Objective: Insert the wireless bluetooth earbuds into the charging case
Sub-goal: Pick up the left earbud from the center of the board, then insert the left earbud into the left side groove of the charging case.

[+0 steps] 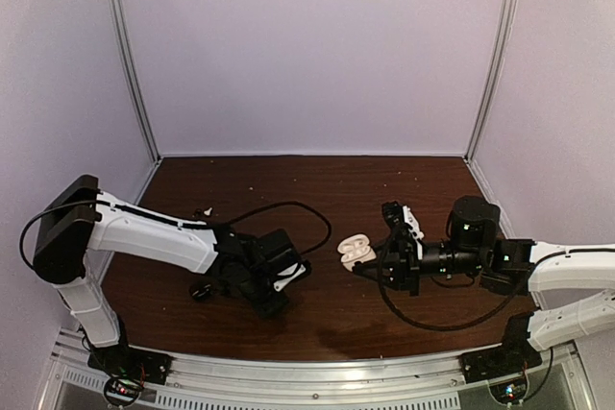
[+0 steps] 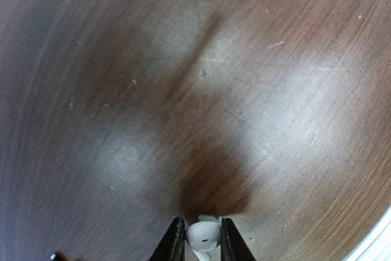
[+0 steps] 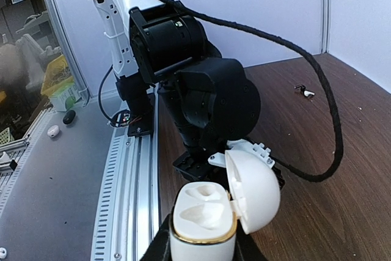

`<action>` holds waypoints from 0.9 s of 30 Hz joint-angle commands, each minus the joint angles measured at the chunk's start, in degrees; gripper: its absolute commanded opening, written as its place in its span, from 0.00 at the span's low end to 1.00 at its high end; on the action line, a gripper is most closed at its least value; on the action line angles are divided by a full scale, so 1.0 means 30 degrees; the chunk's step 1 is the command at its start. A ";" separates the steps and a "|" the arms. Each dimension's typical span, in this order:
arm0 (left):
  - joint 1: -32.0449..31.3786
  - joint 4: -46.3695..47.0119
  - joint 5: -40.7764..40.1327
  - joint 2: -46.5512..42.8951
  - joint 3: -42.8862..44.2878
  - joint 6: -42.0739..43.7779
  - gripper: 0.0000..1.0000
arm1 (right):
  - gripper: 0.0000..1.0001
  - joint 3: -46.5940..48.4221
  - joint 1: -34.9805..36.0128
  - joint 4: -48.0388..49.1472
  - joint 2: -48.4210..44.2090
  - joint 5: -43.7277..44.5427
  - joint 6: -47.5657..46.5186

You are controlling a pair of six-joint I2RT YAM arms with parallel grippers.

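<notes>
Your left gripper (image 2: pixel 201 227) is pinched narrow on a small white plastic earbud (image 2: pixel 203 236), right over the dark wood-grain table (image 2: pixel 122 90). Your right gripper (image 3: pixel 201 246) is clamped on the white pebble-shaped plastic charging case with a gold rim (image 3: pixel 204 212), lid flipped open. Heads up: straight ahead of that case is the left arm's bulky black wrist (image 3: pixel 214 99), with a black cable (image 3: pixel 317 90) looping past. A small black oval thing (image 1: pixel 202 290) lies just beside the left gripper.

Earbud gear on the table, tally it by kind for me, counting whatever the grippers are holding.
White charging case, open, in the right gripper: 1
White earbud, between the left gripper's fingers: 1
Small white piece on the table, too small to identify: 1
Small black pieces, also on the table: 2
Total: 5
</notes>
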 commanded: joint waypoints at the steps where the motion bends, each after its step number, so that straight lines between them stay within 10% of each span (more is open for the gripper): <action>1: 0.0452 0.2135 -0.1399 -0.1948 -0.0569 -0.0826 0.19 | 0.03 0.0100 0.0075 0.1248 -0.0034 0.0647 -0.0115; 14: 0.0722 1.0316 -0.4706 -0.9705 -0.2678 0.2074 0.20 | 0.04 -0.0555 0.0076 0.5181 0.1394 0.1723 -0.2994; 27: 0.0507 1.8358 -0.1533 -1.3383 -0.4920 0.5481 0.20 | 0.00 -0.1678 0.0101 1.1609 0.2619 0.5122 -0.5152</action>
